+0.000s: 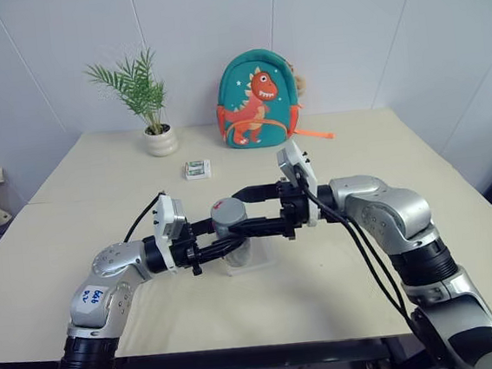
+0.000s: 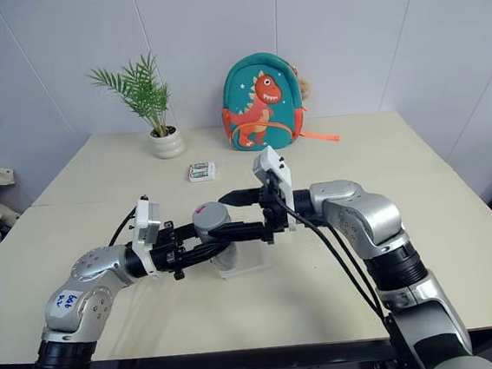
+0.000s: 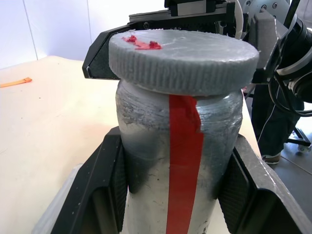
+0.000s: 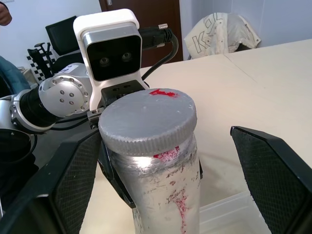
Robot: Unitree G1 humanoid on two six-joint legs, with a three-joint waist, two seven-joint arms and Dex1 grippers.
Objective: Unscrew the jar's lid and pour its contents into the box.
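My left gripper [image 1: 225, 243] is shut on the body of the jar [image 3: 180, 161], a silvery cylinder with a red strip down its side, and holds it upright over the middle of the table. The grey ribbed lid [image 4: 148, 119] sits on top, with a red smear on it. From the other side my right gripper [image 4: 168, 180] reaches in level with the lid. It is open, with one finger [image 4: 273, 175] right beside the lid and the other well clear. The clear box [image 1: 260, 257] lies on the table right under the jar. The contents are hidden inside.
At the back of the cream table [image 1: 383, 162] stand a potted palm [image 1: 161, 140] and a teal dinosaur backpack [image 1: 257, 100]. A small white-and-green packet [image 1: 197, 169] lies in front of them. The arms' cables hang near the table's front edge.
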